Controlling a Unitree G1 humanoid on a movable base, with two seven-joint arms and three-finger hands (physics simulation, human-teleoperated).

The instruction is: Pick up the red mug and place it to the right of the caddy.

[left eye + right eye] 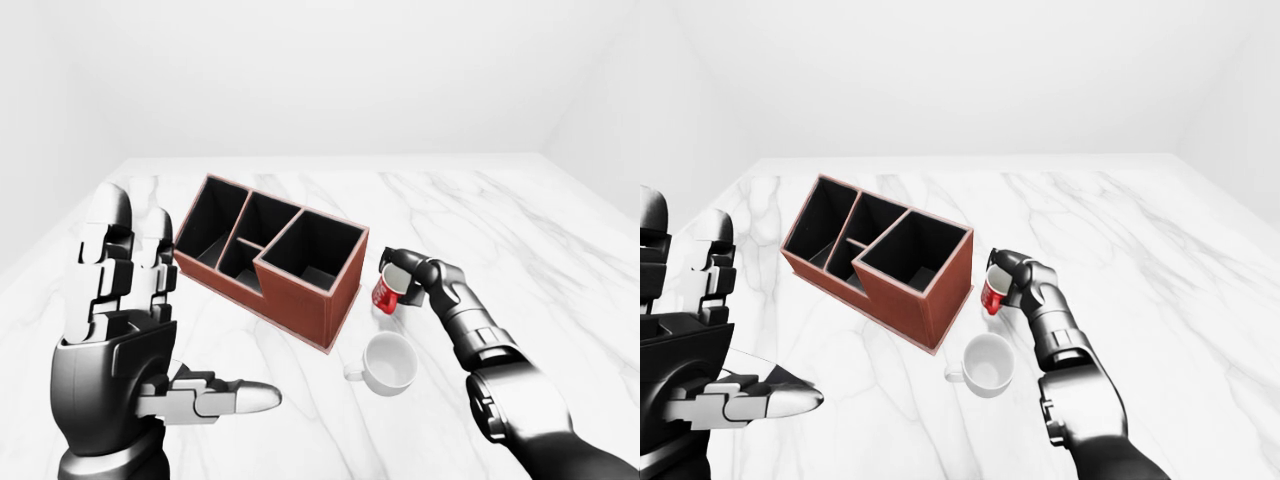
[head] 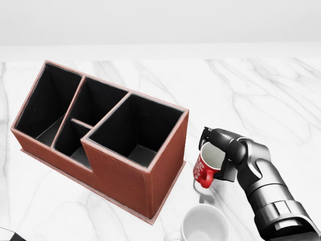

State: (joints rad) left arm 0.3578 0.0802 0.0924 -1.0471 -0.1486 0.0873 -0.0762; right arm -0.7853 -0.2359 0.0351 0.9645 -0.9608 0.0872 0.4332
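Gripping red mug (image 2: 206, 168) tilted, right hand (image 2: 220, 150) fingers closed round its rim, just right of caddy (image 2: 108, 135). Risk: tipping on release, or knocking white mug (image 2: 204, 225). Left hand (image 1: 125, 330) spread, idle.

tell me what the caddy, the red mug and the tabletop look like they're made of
Caddy: looks like reddish-brown leather or faux leather, with a grainy matte skin, pale edging and a black lining. Red mug: likely glazed ceramic, with smooth red walls, white print and a white inside. Tabletop: white marble look with grey veins, polished; it could be laminate.
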